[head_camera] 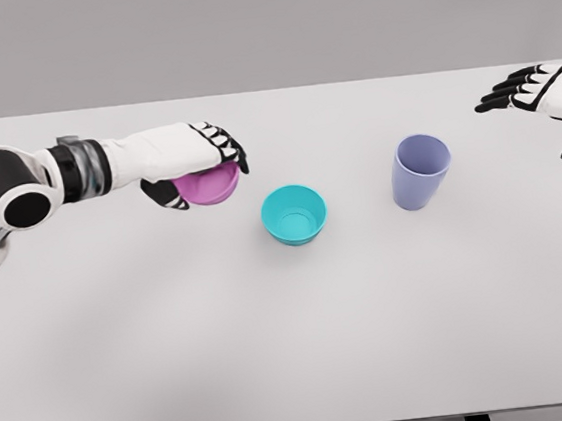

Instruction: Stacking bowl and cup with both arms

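From the head camera, the left hand [195, 159] has its fingers curled over the rim of a small pink plastic bowl [208, 186], gripping it from above just left of a teal plastic bowl [295, 214]. The teal bowl sits upright on the white tabletop [295, 340], near the middle. A lavender plastic cup [421, 171] stands upright to its right, apart from it. The right hand [535, 91] hovers at the far right edge, fingers spread and holding nothing.
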`<state>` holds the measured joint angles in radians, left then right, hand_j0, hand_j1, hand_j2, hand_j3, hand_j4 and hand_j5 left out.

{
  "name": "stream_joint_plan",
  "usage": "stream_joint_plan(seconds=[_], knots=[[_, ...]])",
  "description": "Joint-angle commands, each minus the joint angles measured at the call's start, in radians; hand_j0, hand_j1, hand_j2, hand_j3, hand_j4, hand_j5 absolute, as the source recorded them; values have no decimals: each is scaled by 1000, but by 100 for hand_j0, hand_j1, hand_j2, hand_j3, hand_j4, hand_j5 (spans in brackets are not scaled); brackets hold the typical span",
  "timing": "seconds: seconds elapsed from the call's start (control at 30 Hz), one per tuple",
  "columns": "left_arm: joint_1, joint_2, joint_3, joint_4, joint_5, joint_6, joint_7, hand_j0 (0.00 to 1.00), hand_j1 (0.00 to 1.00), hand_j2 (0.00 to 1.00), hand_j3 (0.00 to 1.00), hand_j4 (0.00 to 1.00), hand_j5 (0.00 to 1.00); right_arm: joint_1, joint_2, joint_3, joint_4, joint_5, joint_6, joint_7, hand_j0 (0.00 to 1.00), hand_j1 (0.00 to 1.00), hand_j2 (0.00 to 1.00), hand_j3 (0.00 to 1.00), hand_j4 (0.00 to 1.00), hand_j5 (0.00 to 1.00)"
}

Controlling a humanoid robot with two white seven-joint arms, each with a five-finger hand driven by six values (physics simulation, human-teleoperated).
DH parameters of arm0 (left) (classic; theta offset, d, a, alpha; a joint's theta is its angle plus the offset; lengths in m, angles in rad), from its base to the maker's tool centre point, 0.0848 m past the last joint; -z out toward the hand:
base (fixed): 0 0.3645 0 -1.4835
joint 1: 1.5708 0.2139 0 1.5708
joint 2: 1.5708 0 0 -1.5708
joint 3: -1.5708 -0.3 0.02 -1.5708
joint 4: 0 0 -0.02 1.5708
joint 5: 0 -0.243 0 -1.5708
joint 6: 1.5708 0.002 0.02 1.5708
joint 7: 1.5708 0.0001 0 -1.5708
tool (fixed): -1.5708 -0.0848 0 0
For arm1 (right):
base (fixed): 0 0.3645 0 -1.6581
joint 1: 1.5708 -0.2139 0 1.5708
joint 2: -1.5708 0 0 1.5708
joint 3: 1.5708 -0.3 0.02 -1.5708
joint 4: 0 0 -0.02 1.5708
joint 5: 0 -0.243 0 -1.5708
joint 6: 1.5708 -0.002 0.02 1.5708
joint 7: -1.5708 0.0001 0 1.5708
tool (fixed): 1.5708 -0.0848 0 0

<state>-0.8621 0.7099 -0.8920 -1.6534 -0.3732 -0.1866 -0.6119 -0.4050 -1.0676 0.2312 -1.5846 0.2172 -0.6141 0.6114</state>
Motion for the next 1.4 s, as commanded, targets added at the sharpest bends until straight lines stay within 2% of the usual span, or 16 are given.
stream_joint_plan(seconds=[0.0, 0.1, 0.17, 0.77, 1.37], knots=[[0, -7, -1, -14, 2, 1, 1, 65, 65, 65, 65, 65, 65, 5, 0, 5, -2, -4, 3, -1, 100, 100, 100, 100, 100, 100], [0, -12, -2, -34, -7, 3, 1, 65, 65, 65, 65, 65, 65, 55, -3, 8, -52, -2, 3, -1, 100, 100, 100, 100, 100, 100], [2, -13, -2, -48, -10, 3, 1, 65, 65, 65, 65, 65, 65, 49, -11, 5, -66, -2, 3, -1, 100, 100, 100, 100, 100, 100], [2, -93, -27, -68, -39, -19, 1, 66, 66, 66, 66, 66, 66, 46, -2, 2, -64, 1, 3, -1, 100, 100, 100, 100, 100, 100], [2, -162, -76, -52, -95, -10, 1, 66, 66, 66, 66, 66, 66, 46, -6, -24, -69, 1, 3, -1, 100, 100, 100, 100, 100, 100]])
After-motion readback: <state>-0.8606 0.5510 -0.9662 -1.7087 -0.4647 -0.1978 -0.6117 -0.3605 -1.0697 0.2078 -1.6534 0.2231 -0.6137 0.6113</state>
